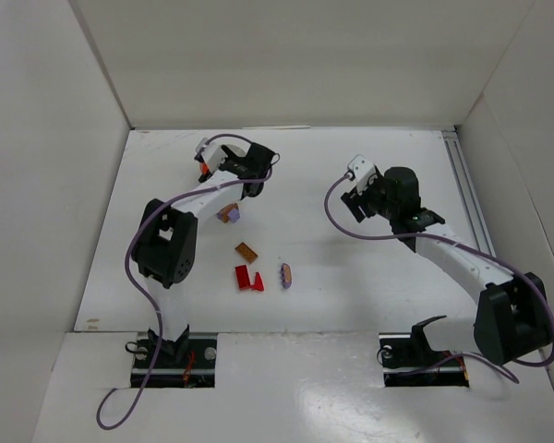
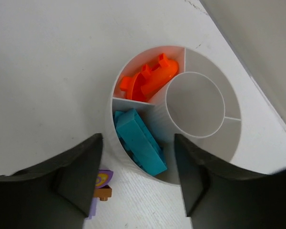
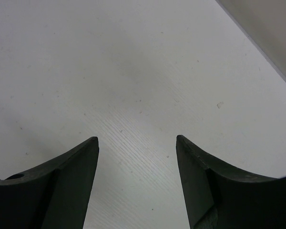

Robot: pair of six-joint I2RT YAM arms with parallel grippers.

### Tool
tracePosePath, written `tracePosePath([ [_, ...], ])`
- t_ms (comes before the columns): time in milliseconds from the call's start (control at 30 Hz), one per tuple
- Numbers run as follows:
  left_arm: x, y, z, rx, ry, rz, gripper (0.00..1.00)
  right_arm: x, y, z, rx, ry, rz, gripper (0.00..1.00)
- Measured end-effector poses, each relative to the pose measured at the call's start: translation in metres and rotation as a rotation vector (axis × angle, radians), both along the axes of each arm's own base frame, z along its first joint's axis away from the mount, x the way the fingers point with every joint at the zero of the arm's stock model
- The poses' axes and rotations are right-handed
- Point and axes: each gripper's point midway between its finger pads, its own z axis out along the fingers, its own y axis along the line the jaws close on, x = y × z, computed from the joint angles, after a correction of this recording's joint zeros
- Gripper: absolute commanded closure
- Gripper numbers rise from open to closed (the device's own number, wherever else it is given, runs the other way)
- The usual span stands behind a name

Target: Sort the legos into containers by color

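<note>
The white round dish [image 2: 209, 152] lies under my left gripper [image 2: 138, 140], which is open and empty right above its near rim. One compartment holds orange pieces [image 2: 150, 78], the one beside it holds teal bricks [image 2: 140, 138], and the central well [image 2: 195, 102] is empty. A purple piece with a brown-orange piece [image 2: 102, 186] lies just outside the dish. In the top view the left gripper [image 1: 255, 181] hides the dish. Loose legos lie mid-table: a purple and brown one [image 1: 228, 214], a brown-orange brick [image 1: 246, 251], red pieces [image 1: 247, 278] and a purple-orange round one [image 1: 285, 275]. My right gripper [image 3: 137, 140] is open over bare table.
White walls enclose the table on three sides. A rail [image 1: 466, 198] runs along the right edge. The right gripper [image 1: 362, 196] hovers right of centre, apart from all the legos.
</note>
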Motion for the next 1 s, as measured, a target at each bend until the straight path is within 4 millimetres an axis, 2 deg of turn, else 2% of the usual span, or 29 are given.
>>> tracePosePath([
  [67, -0.003, -0.001, 0.001, 0.001, 0.009, -0.007, 0.27, -0.001, 0.001, 0.0, 0.003, 0.001, 0.007, 0.25],
  [100, -0.006, -0.002, 0.002, 0.003, 0.019, -0.018, 0.19, -0.001, 0.003, 0.0, 0.005, 0.002, 0.014, 0.23],
  [133, -0.01, -0.004, 0.005, 0.0, 0.022, -0.033, 0.05, -0.002, 0.005, 0.0, 0.007, 0.004, 0.021, 0.18],
  [167, -0.016, -0.004, 0.01, -0.003, 0.026, -0.045, 0.01, -0.003, 0.007, -0.001, 0.008, 0.006, 0.027, 0.14],
  [267, -0.039, -0.004, 0.032, -0.038, 0.029, -0.13, 0.0, -0.014, 0.028, -0.004, 0.012, 0.022, 0.077, 0.0],
  [367, -0.069, -0.004, 0.057, -0.082, 0.016, -0.254, 0.0, -0.032, 0.062, -0.008, 0.016, 0.043, 0.161, 0.0],
  [467, -0.098, -0.008, 0.068, -0.13, 0.01, -0.405, 0.0, -0.061, 0.1, -0.015, 0.021, 0.075, 0.24, 0.0],
  [533, -0.118, -0.015, 0.065, -0.17, 0.013, -0.511, 0.0, -0.083, 0.119, -0.024, 0.029, 0.111, 0.273, 0.0],
  [600, -0.137, -0.021, 0.052, -0.201, 0.036, -0.597, 0.0, -0.105, 0.134, -0.034, 0.035, 0.151, 0.287, 0.03],
  [733, -0.178, -0.023, 0.007, -0.255, 0.121, -0.702, 0.0, -0.139, 0.15, -0.054, 0.071, 0.235, 0.23, 0.09],
  [800, -0.192, -0.022, -0.004, -0.275, 0.136, -0.73, 0.0, -0.151, 0.153, -0.063, 0.094, 0.277, 0.179, 0.1],
  [867, -0.201, -0.022, -0.004, -0.295, 0.121, -0.753, 0.0, -0.159, 0.159, -0.069, 0.126, 0.312, 0.117, 0.13],
  [1000, -0.209, -0.023, 0.014, -0.329, 0.04, -0.785, 0.0, -0.173, 0.171, -0.089, 0.16, 0.382, 0.031, 0.14],
])
